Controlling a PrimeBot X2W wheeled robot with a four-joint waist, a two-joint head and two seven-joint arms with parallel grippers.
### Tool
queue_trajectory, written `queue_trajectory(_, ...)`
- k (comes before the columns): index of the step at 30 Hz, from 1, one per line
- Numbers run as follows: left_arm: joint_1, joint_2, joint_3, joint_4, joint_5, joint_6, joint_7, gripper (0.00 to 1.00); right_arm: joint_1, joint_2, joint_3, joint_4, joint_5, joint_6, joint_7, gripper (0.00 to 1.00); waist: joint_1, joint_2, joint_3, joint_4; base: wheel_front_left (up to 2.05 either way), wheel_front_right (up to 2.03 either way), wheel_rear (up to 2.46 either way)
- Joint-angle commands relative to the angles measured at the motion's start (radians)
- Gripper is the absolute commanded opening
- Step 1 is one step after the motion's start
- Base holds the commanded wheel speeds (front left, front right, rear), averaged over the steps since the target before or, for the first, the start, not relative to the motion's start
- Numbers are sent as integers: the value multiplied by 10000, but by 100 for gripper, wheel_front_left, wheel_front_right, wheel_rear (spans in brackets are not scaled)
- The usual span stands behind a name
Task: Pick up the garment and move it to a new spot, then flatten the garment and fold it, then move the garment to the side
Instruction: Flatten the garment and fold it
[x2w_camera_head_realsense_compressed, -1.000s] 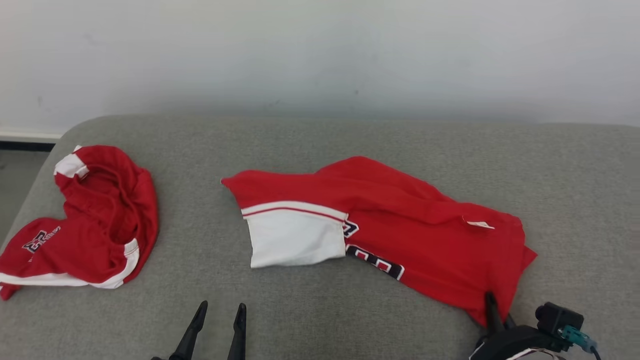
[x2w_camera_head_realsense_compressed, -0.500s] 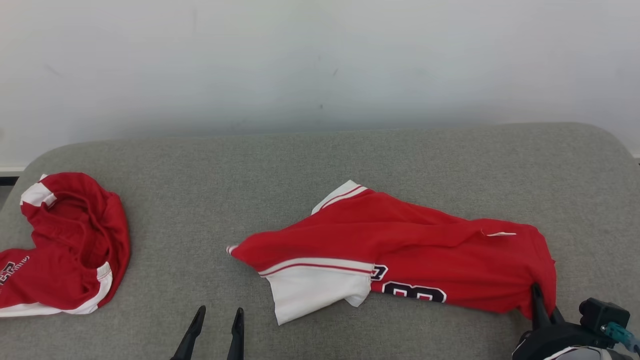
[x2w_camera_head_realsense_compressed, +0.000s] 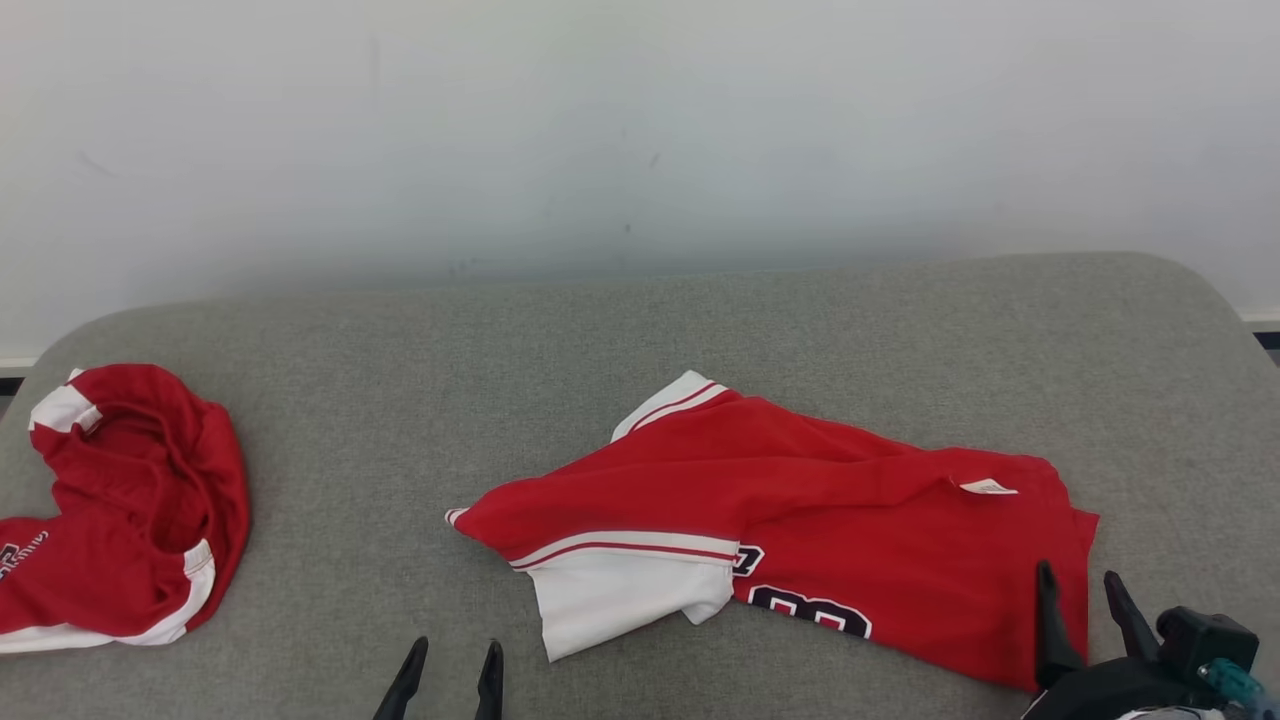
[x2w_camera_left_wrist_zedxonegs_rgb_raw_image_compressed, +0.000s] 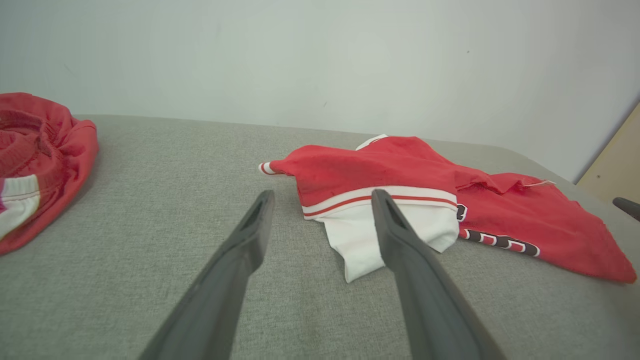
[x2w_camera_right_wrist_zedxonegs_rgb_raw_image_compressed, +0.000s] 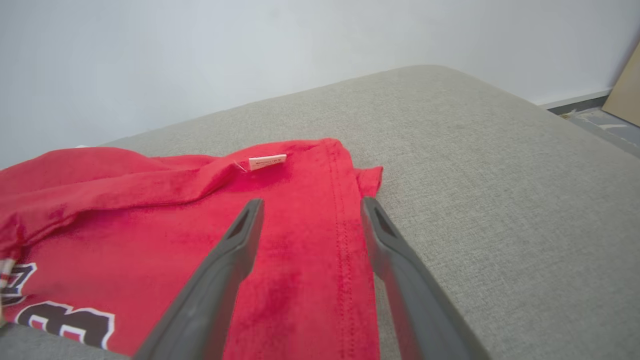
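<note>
Red jersey (x2w_camera_head_realsense_compressed: 820, 520) is laid crumpled on the grey padded worktop (x2w_camera_head_realsense_compressed: 400, 400), right of centre, long axis running left to right. A white sleeve (x2w_camera_head_realsense_compressed: 620, 605) with a red stripe is seen folded out at its near-left end, and dark printed numerals (x2w_camera_head_realsense_compressed: 810, 610) are partly exposed along the near edge beside it. A small white label (x2w_camera_right_wrist_zedxonegs_rgb_raw_image_compressed: 267, 161) is seen near the right hem, lying on the cloth. Right claw (x2w_camera_head_realsense_compressed: 1078, 573) is spread wide at the jersey's near-right corner, nothing pinched: one finger is seen over the red cloth, the other at the hem where cloth meets worktop. Contact with the fabric cannot be told. Left claw (x2w_camera_head_realsense_compressed: 455, 644) is also spread, empty, at the near edge of the worktop, pointed at the white sleeve and apart from it. A second red-and-white garment (x2w_camera_head_realsense_compressed: 130, 500) is bunched at the far left end of the worktop, well apart from the jersey. A plain pale wall (x2w_camera_head_realsense_compressed: 640, 130) is seen behind.
</note>
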Motion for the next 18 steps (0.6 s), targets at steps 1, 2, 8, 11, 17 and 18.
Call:
queue_trajectory(1,175,-10,-16,58,-27,44,-33,100,274,114,-4,-335,-157,4,-6,100,0,0,-47,-57,0,0,0)
queue_trajectory(2,179,-13,-32,63,-35,49,-33,100,388,171,49,-654,-241,4,-6,100,0,0,-68,-86,0,0,0)
queue_trajectory(8,309,-19,-94,119,-82,73,-33,100,1005,346,561,-1989,-541,4,-6,100,0,0,-181,-221,0,0,0)
queue_trajectory(11,359,-23,-125,144,-132,113,-33,100,1315,351,833,-2706,-585,4,-8,100,0,0,-251,-289,0,0,0)
queue_trajectory(17,465,-28,-171,181,-257,192,-33,100,1980,423,1042,-4188,-769,4,-5,100,0,0,-436,-401,0,0,0)
queue_trajectory(18,496,-27,-161,206,-290,213,-33,100,2100,458,1046,-4389,-820,4,-6,100,0,0,-477,-416,0,0,0)
